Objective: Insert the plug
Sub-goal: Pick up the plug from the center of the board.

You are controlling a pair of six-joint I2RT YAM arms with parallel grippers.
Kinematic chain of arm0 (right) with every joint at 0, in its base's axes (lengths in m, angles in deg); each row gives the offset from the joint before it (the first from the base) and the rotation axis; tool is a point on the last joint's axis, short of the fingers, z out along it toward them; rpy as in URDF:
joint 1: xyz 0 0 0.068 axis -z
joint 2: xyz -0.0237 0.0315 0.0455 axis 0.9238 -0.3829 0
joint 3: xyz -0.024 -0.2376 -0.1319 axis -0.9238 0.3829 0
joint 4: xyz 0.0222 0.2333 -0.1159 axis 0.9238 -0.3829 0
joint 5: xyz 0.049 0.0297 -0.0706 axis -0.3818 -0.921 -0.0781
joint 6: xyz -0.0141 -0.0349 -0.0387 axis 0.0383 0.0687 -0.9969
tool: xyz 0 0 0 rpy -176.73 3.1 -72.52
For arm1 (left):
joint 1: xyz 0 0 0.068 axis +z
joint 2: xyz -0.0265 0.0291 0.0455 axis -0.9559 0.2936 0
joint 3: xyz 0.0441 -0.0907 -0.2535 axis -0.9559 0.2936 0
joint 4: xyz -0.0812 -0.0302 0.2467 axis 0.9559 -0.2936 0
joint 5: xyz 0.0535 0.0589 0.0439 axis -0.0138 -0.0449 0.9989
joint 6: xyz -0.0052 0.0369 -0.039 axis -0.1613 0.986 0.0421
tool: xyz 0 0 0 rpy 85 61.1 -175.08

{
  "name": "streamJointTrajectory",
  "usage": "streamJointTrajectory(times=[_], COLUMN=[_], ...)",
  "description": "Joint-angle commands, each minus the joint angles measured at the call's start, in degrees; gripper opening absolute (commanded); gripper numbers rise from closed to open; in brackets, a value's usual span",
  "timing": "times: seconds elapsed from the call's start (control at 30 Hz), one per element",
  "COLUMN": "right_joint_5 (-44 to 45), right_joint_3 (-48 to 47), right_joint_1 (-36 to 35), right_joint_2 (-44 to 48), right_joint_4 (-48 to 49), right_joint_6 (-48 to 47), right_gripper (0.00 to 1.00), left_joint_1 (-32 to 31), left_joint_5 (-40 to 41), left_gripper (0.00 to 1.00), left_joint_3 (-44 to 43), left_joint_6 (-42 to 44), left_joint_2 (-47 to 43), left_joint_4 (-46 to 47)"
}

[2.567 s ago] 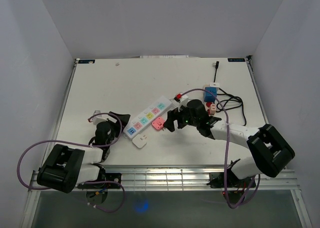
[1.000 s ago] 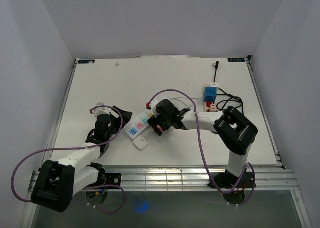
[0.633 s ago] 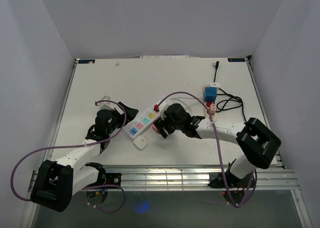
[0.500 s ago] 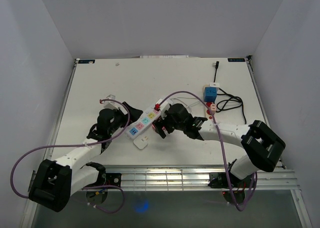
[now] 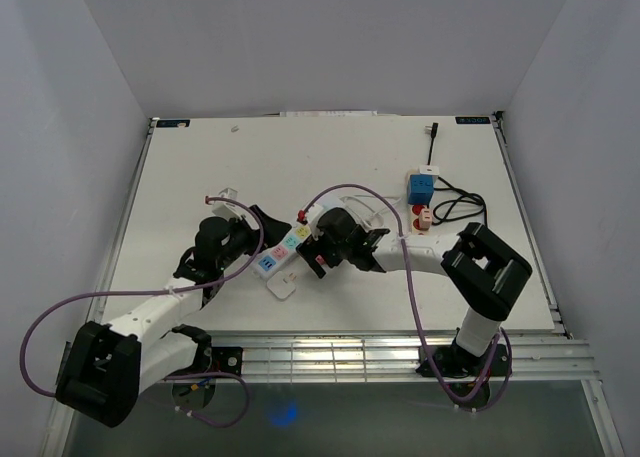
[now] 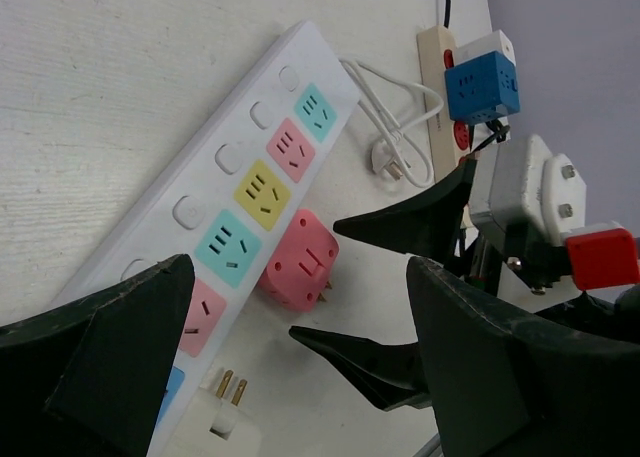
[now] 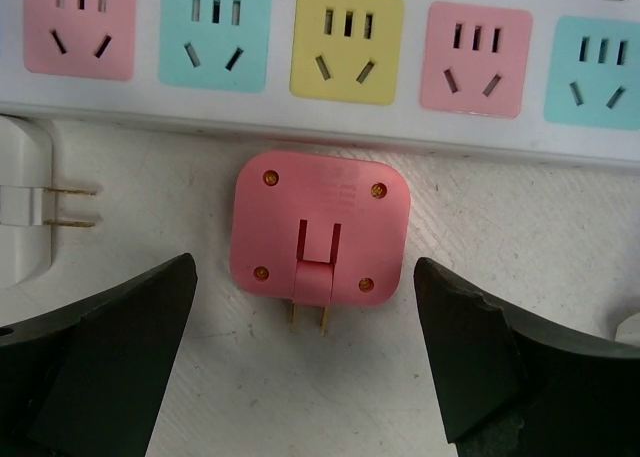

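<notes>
Okay, right gripper [image 7: 303, 272]: jaws wide apart, nothing clamped; straddling, set to pinch
pink plug [image 7: 320, 232]: flat between those jaws, untouched; prongs toward wrist; just beside power strip [image 7: 200, 115]
left gripper [image 6: 298, 269]: jaws apart, empty; strip end under one finger, likely for steadying

The white power strip [image 7: 420, 132] shows pink, turquoise and yellow socket faces, with a pink plug [image 7: 320, 227] and a white plug [image 7: 20, 217], both brass-pronged, just beside it and a blue cube adapter [image 6: 483, 85] beyond its end.
</notes>
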Motion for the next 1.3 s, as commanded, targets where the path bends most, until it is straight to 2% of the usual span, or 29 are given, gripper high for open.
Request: streamJointTrajectory(times=[0.0, 0.23, 0.37, 0.47, 0.57, 0.77, 1.0, 1.27], right_joint_5=[2.2, 1.6, 1.4, 0.2, -0.5, -2.1, -3.1, -3.8], right_joint_3=[-3.6, -5.5, -6.1, -5.8, -4.8, 1.3, 6.7, 8.9], right_joint_1=[-0.3, -0.2, -0.2, -0.3, -0.2, -0.2, -0.4, -1.0], right_joint_2=[-1.4, -3.7, -4.5, -4.0, -2.6, 5.2, 13.3, 16.4], right_joint_4=[-0.8, -2.2, -2.9, -3.0, -2.6, 2.6, 7.4, 9.8], right_joint_6=[-0.8, -1.1, -1.1, -1.1, -1.1, -0.6, -0.8, -1.9], right_gripper=[0.95, 1.00, 0.84, 0.63, 0.55, 0.54, 0.51, 0.50], left_joint_1=[-0.1, -0.1, -0.1, -0.1, -0.1, -0.1, -0.3, -3.3], left_joint_5=[1.2, 1.8, 1.4, 1.1, 0.9, -2.3, -10.0, -19.0], left_gripper=[0.98, 0.98, 0.98, 0.98, 0.98, 0.98, 0.98, 0.98], left_joint_3=[-0.7, -0.4, -0.6, -0.9, -1.1, -1.9, -3.4, -5.2], left_joint_6=[1.2, 1.5, 1.7, 1.7, 1.8, 2.4, 1.0, -0.6], left_joint_2=[-2.9, -3.3, -2.7, -2.1, -1.8, -0.7, 4.5, 11.0], left_joint_4=[0.1, 0.0, -0.1, -0.1, -0.4, -0.1, 3.3, 8.8])
